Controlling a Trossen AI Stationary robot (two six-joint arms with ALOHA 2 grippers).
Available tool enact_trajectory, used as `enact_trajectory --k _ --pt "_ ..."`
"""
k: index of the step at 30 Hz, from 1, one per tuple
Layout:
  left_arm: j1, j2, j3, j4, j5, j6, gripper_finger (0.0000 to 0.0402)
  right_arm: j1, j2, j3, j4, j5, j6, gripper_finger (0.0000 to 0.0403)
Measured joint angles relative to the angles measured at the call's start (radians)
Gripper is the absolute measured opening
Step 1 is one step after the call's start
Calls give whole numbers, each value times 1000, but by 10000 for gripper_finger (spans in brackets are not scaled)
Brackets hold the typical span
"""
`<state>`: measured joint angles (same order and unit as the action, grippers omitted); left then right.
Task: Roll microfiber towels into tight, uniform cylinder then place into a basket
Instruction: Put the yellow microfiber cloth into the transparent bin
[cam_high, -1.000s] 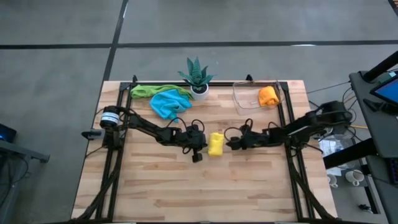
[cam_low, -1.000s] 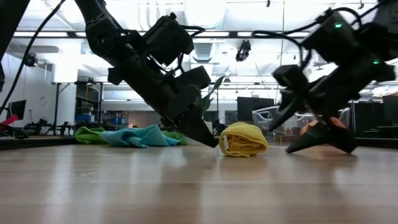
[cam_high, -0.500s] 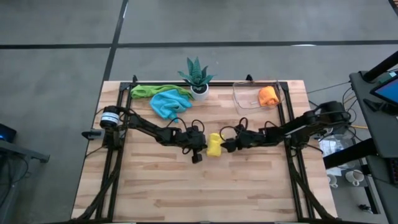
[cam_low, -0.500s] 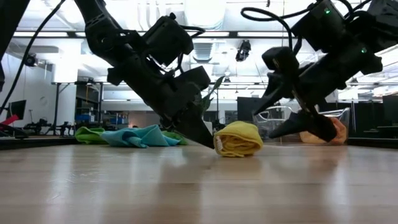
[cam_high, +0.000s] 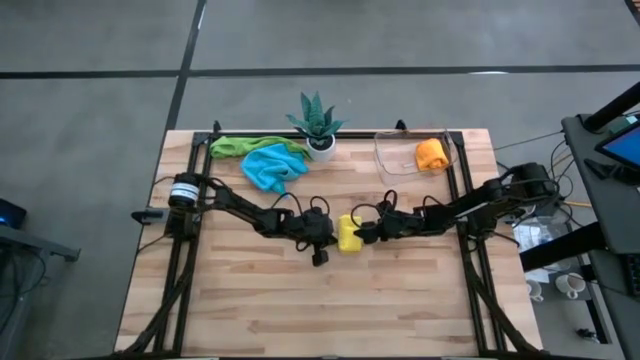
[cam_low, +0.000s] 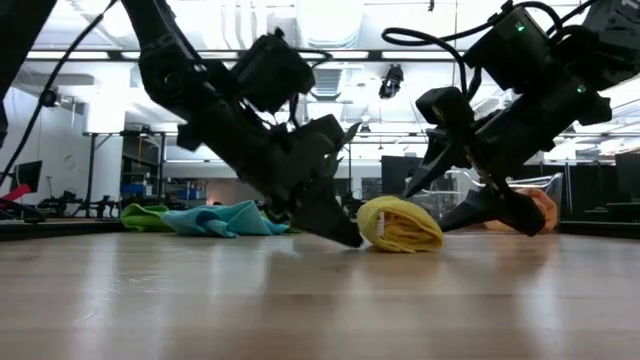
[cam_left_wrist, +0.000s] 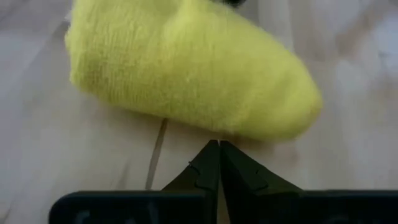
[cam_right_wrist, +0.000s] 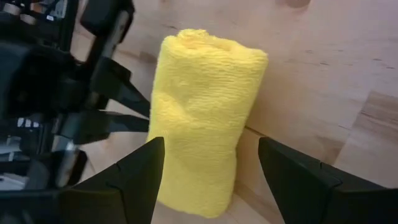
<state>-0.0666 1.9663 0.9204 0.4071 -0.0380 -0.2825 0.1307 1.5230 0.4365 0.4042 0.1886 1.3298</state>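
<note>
1. At the far left of the wooden table (cam_high: 250, 300) lie a green towel (cam_high: 238, 146) and a light blue towel (cam_high: 272, 166), both loose and crumpled, beside the potted plant (cam_high: 317, 122).
2. The left gripper (cam_high: 330, 236) is low at the table's middle, its fingers closed together and holding nothing; the tips point at the roll's left side.
3. The yellow towel (cam_high: 348, 232) is rolled into a short, thick cylinder and lies on the wood between both grippers.
4. The right gripper (cam_high: 362, 233) reaches in low from the right, its fingers (cam_right_wrist: 134, 171) spread wide, one on each side of the roll's end, not clamping it.
5. The clear basket (cam_high: 392, 160) stands at the far right edge with an orange roll (cam_high: 431, 154) inside.
</note>
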Motion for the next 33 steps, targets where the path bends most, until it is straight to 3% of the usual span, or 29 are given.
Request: enact_trajectory --k 7,10,16,22,33 --pt "0 52 44 0 -1 0 0 0 27 20 -1 6 -3 256" --pt "2 21 46 -72 -4 21 0 0 37 21 -3 -1 -21 256" --pt "0 -108 9 -287 -153 27 0 0 37 20 -2 -3 -36 256" --pt "-5 -165 2 -168 -227 55 0 0 37 21 -2 -3 -48 256" --pt "-14 -62 3 50 -142 92 0 0 37 21 -2 -3 -48 256"
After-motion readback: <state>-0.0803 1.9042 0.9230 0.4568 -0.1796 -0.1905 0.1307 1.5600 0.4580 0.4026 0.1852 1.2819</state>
